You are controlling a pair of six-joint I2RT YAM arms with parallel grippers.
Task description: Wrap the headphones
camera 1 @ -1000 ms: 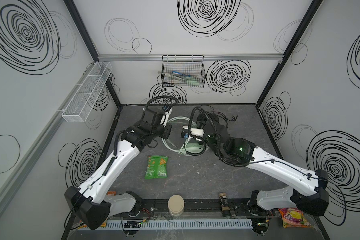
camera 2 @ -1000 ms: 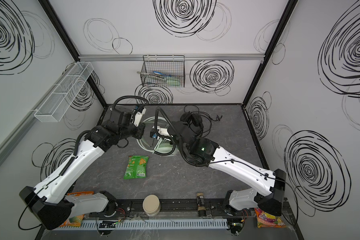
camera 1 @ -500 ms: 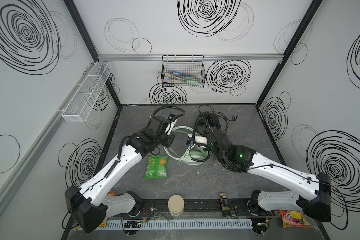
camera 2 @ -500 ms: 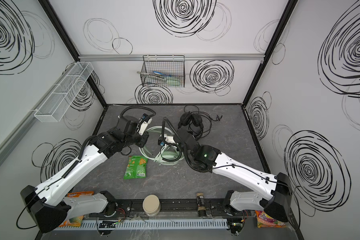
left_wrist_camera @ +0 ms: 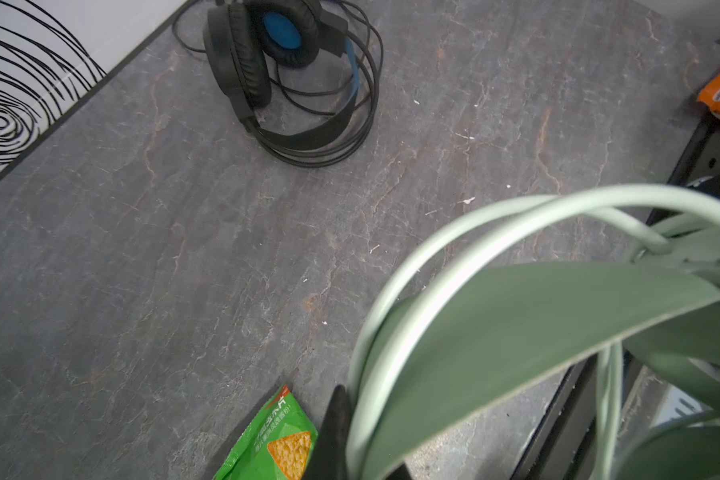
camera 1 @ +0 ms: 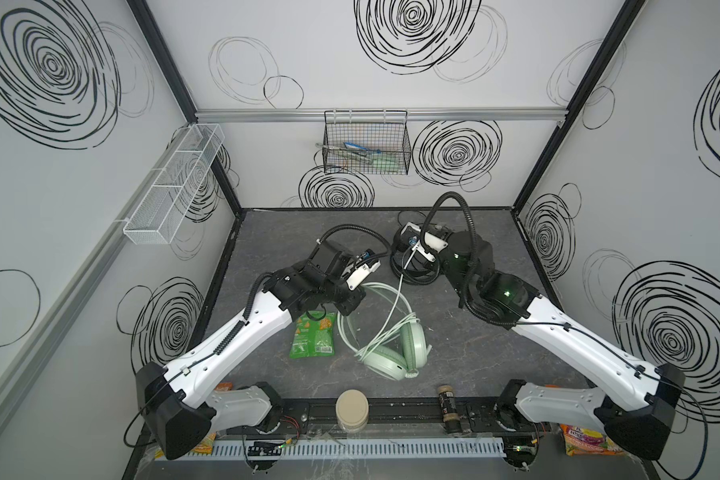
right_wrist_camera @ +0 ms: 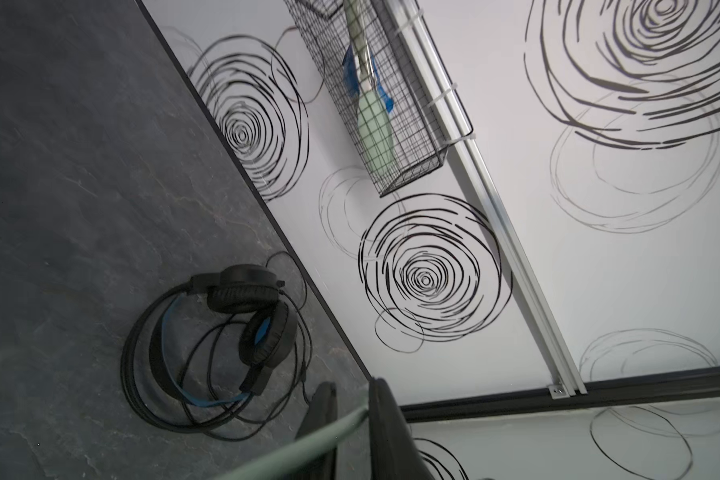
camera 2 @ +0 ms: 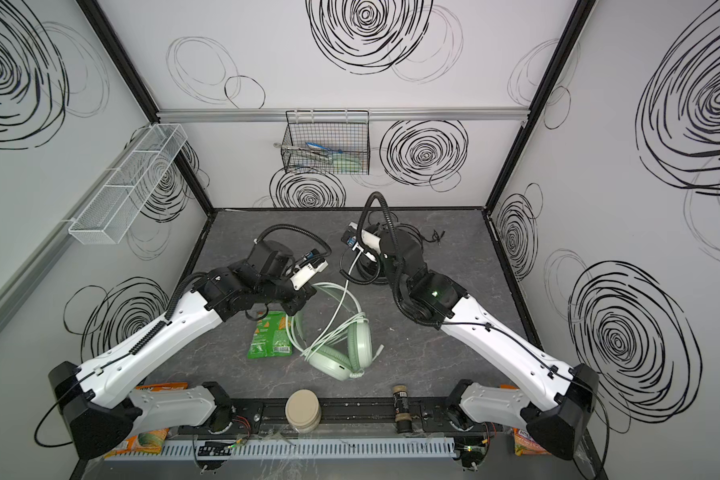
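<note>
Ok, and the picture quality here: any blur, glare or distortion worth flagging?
Left wrist view: the band of the green headset is near the lens and blurred, while the black headset beyond is sharp. Right wrist view: the pale cable at the edge is blurred, the black headset crisp. Both top views: even light, faint shadows, no obvious glare; the wide lens splays the walls.

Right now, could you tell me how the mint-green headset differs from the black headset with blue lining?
The mint-green headset lies toward the front; the black headset sits near the back wall. The left gripper clamps the green one's headband; the black one is untouched. The green one's pale cable stretches up to the right gripper; the black one's lies looped around it. Both are corded over-ear sets.
</note>
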